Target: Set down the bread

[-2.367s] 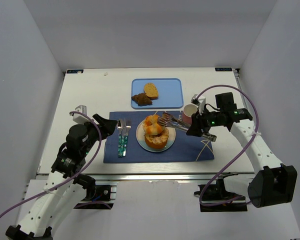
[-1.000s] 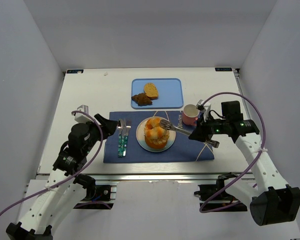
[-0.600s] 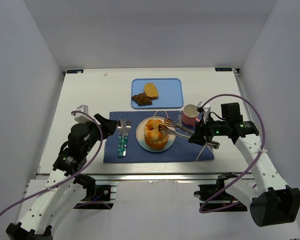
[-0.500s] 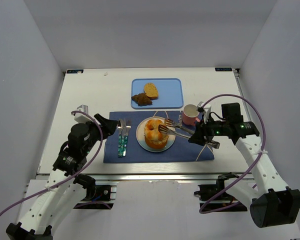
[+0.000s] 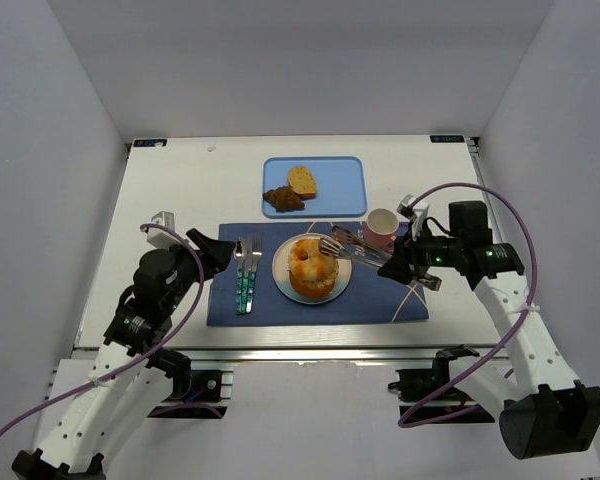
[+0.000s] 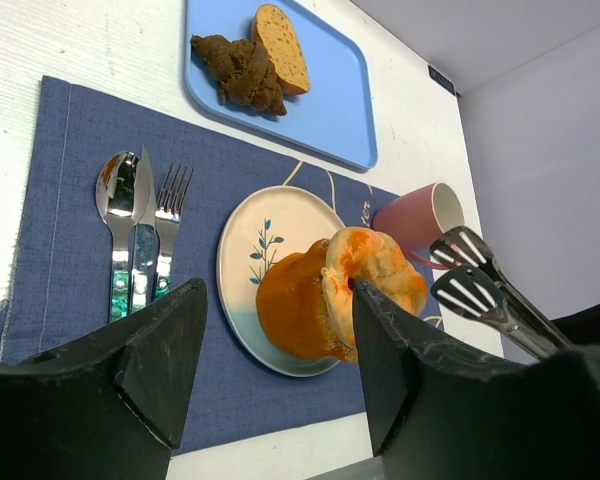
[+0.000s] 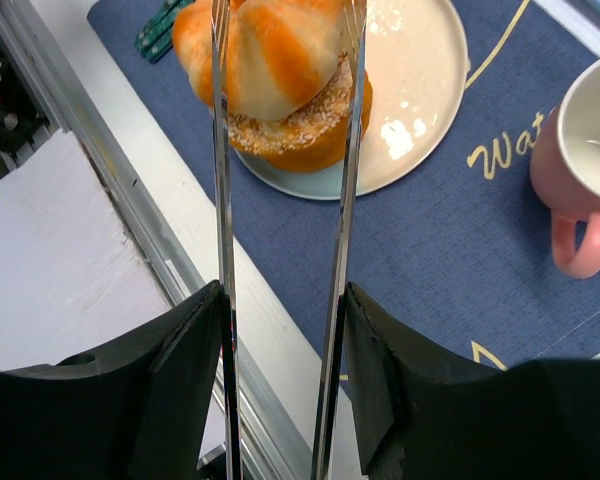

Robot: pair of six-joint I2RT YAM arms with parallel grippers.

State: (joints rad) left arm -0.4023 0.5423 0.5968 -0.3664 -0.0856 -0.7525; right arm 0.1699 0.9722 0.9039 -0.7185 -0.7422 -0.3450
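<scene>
A pale orange-streaked bread roll rests on a brown seeded bun on the white plate. My right gripper is shut on metal tongs, whose slotted tips are spread and hover at the roll's right side. In the right wrist view the tong arms run on either side of the roll, over the plate. My right gripper holds them well above the table. My left gripper is open and empty, left of the cutlery. Its view shows the roll, the plate and the tongs.
The blue placemat lies under the plate. A spoon, knife and fork lie left of the plate. A pink cup stands right of it, close to the tongs. A blue tray behind holds a croissant and a bread slice.
The tongs carried the roll down onto the bun on the plate, then opened. The tips have lifted and drawn back slightly to the right. The left arm has not moved.
</scene>
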